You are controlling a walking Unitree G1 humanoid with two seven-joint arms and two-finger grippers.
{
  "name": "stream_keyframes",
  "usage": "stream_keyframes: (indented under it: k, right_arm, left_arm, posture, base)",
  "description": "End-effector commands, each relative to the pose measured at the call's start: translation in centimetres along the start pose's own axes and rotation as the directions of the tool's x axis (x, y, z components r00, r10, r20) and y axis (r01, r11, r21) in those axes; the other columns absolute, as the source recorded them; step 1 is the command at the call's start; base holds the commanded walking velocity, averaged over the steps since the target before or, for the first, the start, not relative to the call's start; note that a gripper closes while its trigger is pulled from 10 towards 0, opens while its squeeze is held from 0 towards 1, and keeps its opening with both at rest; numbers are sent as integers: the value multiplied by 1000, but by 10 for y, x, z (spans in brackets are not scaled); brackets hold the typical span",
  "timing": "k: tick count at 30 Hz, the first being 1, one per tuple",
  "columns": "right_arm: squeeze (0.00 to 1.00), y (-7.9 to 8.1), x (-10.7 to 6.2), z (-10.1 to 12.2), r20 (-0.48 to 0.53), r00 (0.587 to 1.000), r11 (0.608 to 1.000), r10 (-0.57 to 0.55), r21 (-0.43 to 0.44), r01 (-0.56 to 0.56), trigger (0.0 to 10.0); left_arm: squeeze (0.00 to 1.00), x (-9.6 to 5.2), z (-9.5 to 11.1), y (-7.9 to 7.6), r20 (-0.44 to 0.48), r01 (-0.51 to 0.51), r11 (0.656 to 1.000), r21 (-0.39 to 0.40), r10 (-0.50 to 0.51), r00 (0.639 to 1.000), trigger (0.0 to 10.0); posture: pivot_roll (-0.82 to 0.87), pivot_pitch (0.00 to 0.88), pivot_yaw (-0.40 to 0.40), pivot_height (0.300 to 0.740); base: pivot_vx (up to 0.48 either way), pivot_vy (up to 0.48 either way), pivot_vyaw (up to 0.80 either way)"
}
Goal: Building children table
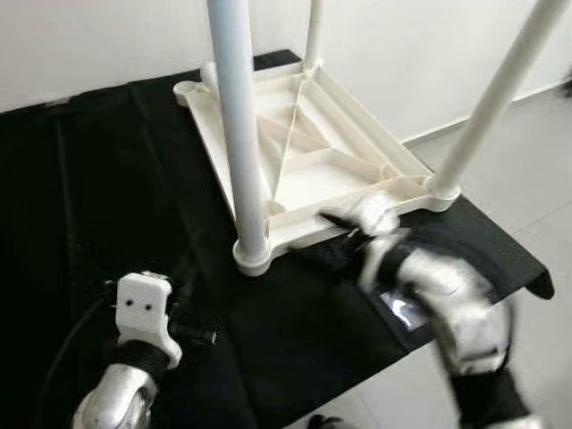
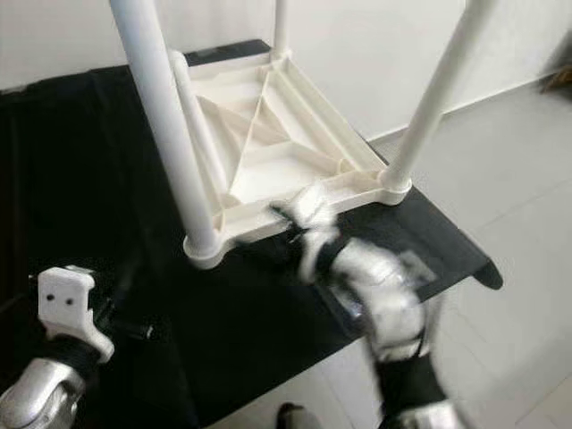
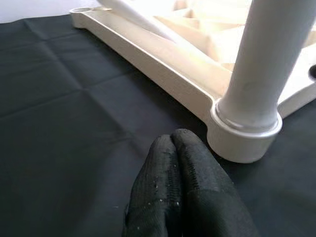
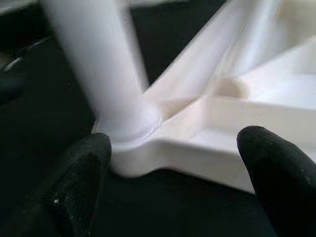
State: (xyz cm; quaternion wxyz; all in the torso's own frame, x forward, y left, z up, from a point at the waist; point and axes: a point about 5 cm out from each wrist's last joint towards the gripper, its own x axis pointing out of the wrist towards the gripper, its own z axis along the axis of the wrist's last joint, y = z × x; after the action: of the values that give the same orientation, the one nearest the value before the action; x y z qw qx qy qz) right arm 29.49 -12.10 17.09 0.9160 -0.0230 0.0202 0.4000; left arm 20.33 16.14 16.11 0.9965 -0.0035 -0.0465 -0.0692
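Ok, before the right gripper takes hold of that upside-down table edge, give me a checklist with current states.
1. Tabletop lies upside down on the black cloth: ok.
2. Near leg seated upright in its corner socket: ok.
3. All four legs fitted: not ok, the far left corner is empty.
4. Right gripper open, fingers straddling the tabletop edge: ok.
5. Left gripper shut, hovering over the cloth beside the near socket, apart from it: ok.
6. Right arm steady: not ok, blurred.

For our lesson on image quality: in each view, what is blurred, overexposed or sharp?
Left and right eye views: the right end effector and its arm are motion-smeared; the tabletop is crisp. Left wrist view: sharp on the closed fingers, the tabletop's ribs washed out. Right wrist view: the nearest leg is soft, bright and overexposed.
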Motion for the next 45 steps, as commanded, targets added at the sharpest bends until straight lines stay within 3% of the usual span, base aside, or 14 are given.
stream_keyframes:
  k: [1, 3, 4, 5, 8, 14, 18, 40, 45]
  right_arm:
    - [0, 3, -4, 8, 63, 997, 999, -36, 12, 35, 10000]
    - [0, 9, -6, 6, 88, 995, 998, -53, 38, 50, 10000]
    - [0, 24, -13, -2, 101, 993, 997, -66, 54, 61, 10000]
    - [0, 29, -15, -5, 99, 993, 997, -69, 53, 64, 10000]
    - [0, 32, -17, -11, 81, 994, 997, -76, 33, 74, 10000]
    - [0, 30, -16, -11, 76, 991, 991, -113, 74, 108, 10000]
    - [0, 34, -14, -10, 78, 994, 993, -80, 87, 73, 10000]
    - [0, 47, -15, -12, 49, 997, 994, 60, 89, -64, 10000]
    - [0, 37, -16, -14, 20, 1000, 997, -9, 75, 7, 10000]
  left_arm:
    - [0, -4, -10, 7, -60, -62, 998, -6, 61, 996, 10000]
    - [0, -4, -11, 9, -60, -84, 996, -13, 83, 995, 10000]
    - [0, -8, -13, 10, -60, -125, 992, -29, 123, 991, 10000]
    - [0, -10, -14, 9, -62, -137, 990, -36, 135, 989, 10000]
    - [0, -13, -16, 8, -64, -153, 988, -32, 150, 987, 10000]
    - [0, -18, -16, 0, -71, -157, 987, -46, 154, 986, 10000]
    - [0, -19, -18, -2, -82, -153, 985, -79, 147, 986, 10000]
    - [0, -18, -16, -3, -76, -132, 988, -83, 126, 989, 10000]
    - [0, -16, -17, 4, -79, -182, 978, -103, 175, 981, 10000]
  posture:
    - [-77, 180, 8, 740]
    - [-77, 180, 8, 740]
    - [-86, 177, 9, 740]
    - [-86, 177, 9, 740]
    - [-80, 176, 12, 740]
    - [-68, 175, 6, 740]
    - [-60, 176, 6, 740]
    - [-67, 185, 11, 740]
    - [-82, 188, 12, 740]
  base:
    - [0, 0, 0]
    - [0, 0, 0]
    - [0, 0, 0]
    - [0, 0, 0]
    - [0, 0, 0]
    - [0, -151, 0]
    - [0, -470, 0]
    - [0, -480, 0]
    - [0, -171, 0]
